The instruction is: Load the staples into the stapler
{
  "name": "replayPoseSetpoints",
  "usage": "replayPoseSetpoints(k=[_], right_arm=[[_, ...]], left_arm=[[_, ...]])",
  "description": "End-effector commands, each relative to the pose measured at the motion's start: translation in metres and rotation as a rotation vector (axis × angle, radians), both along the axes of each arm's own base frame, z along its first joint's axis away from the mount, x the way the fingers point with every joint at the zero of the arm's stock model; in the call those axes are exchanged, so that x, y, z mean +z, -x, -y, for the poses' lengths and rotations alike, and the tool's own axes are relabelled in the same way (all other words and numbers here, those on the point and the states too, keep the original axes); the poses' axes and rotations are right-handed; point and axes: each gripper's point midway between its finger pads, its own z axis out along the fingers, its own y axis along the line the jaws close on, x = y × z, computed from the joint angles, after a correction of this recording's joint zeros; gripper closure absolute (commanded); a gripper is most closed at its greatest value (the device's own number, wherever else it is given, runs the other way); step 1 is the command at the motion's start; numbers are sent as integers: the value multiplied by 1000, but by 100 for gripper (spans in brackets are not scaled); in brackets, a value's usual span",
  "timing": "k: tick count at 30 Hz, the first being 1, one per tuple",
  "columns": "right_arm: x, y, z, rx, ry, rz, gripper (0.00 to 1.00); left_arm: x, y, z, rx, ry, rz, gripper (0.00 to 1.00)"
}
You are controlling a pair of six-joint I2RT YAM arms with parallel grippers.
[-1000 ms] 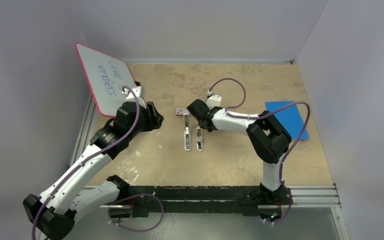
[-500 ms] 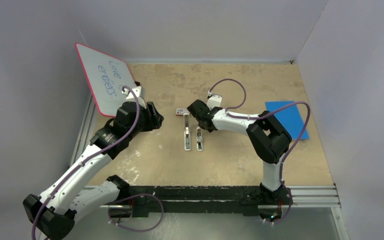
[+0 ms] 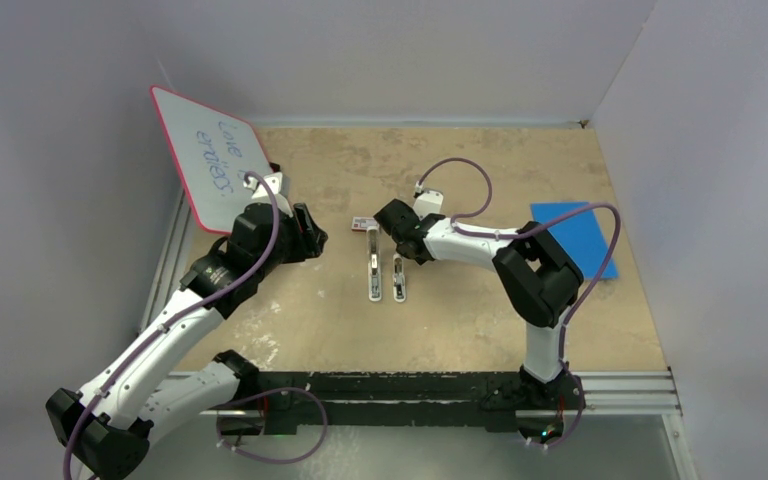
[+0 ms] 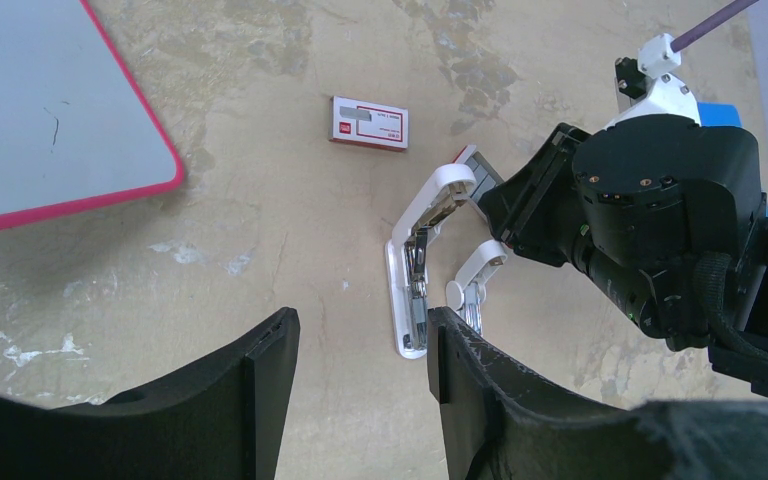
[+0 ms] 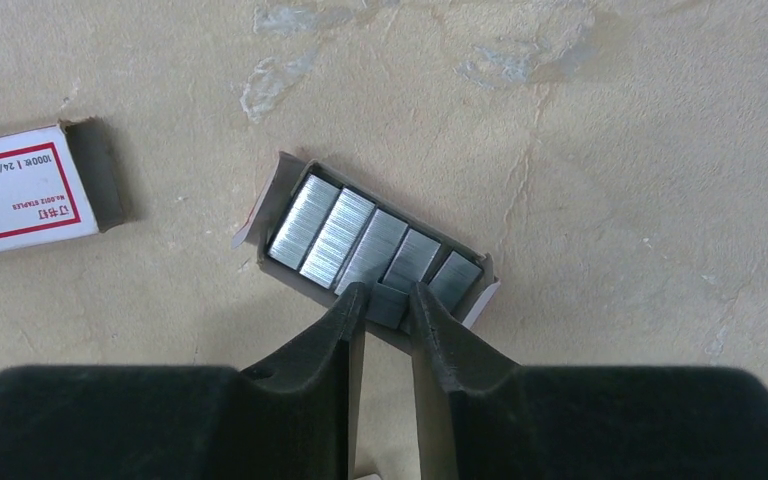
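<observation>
Right jaws: my right gripper [image 5: 388,292] has them drawn in on one dark ribbed strip of the staples [image 5: 391,307]. No gap shows on either side, so I read it as a grip.
Strip position: it sits at the near rim of the cardboard tray [image 5: 272,195]. It looks low, and I can't tell whether it has left the tray at all.
Tray contents: a row of lighter strips [image 5: 345,238] lies side by side just beyond the jaws.
Sleeve: the red-and-white box [image 5: 20,190] lies beside the tray with its open end toward it, not touching.
Left jaws: my left gripper [image 4: 360,328] has them wide apart with nothing between, above the bench [image 4: 260,230].
Stapler: the stapler [image 4: 412,290] lies on the bench swung open, with the white lid folded back and the channel facing up. It is near the right arm, just on my side of the tray. I can't make out whether the channel holds anything.
Done so far: the stapler is open, the tray is out of its sleeve, and by my judgement one strip is gripped.
Left to do: lift the strip, carry it the short way to the channel, seat it in line, and close the lid.
Progress: I'd say roughly a third.
Outer bench: a whiteboard [image 3: 210,160] leans at the far left and a blue sheet [image 3: 580,225] lies at the right, both well apart from the work.
</observation>
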Motion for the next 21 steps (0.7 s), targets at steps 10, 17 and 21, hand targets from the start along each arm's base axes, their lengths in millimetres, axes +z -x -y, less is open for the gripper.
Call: replayPoseSetpoints(k=[10,17,21], right_arm=[[48,-10,2,-21,-38,98,79],[59,-2,8,-7,-66,113,80],[54,15,15,32,-79,94,80]], left_arm=[[8,-4,0,6,18,28,50],[7,-4,0,7,16,25,50],[7,-4,0,7,17,26,50]])
